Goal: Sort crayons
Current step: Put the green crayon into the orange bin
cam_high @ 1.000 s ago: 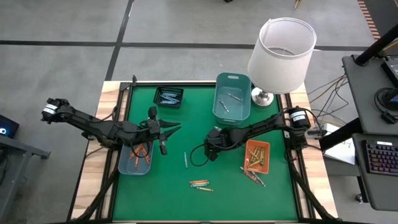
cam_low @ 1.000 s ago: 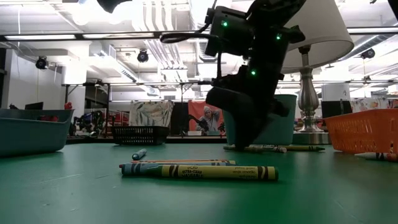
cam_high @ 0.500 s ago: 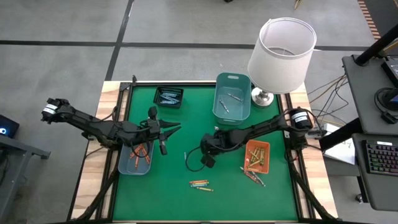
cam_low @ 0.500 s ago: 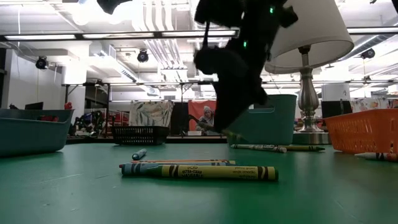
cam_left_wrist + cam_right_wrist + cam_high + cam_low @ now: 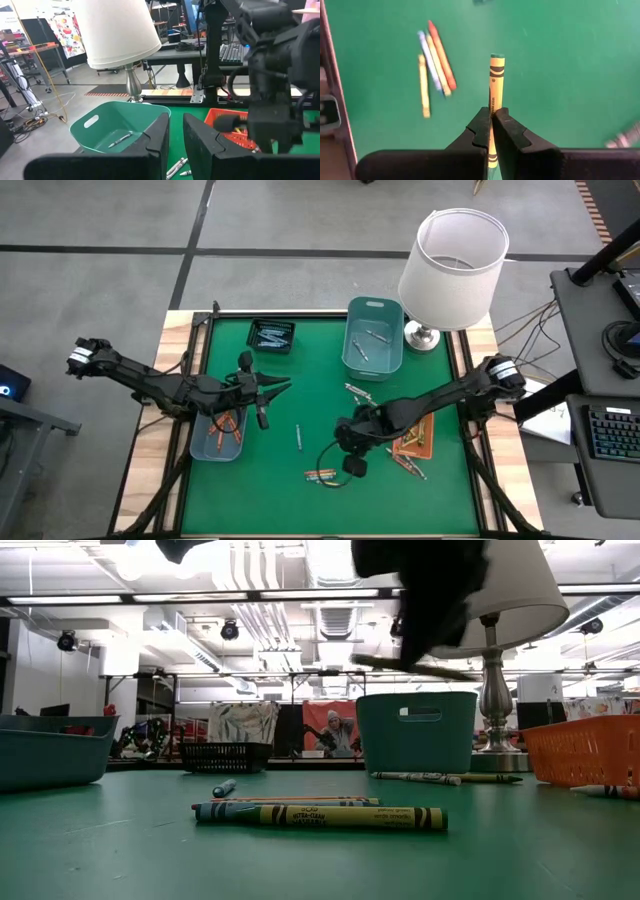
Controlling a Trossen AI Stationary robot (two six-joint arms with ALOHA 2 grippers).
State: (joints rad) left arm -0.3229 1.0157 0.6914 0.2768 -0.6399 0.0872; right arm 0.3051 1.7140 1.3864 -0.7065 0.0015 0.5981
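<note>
The right gripper (image 5: 491, 116) has lifted a yellow crayon (image 5: 494, 85) off the table and swung toward the loose crayons (image 5: 322, 476).

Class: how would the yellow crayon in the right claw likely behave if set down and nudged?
The yellow crayon looks round and thin, so it would probably roll on the mat. Held straight by the right claw, it seems stiff, likely light, and perhaps snappable.

You are looking at four plastic bins (image 5: 375, 335); one white-shaded lamp (image 5: 452, 260); loose wax crayons (image 5: 322, 476) lying scattered on green felt.
</note>
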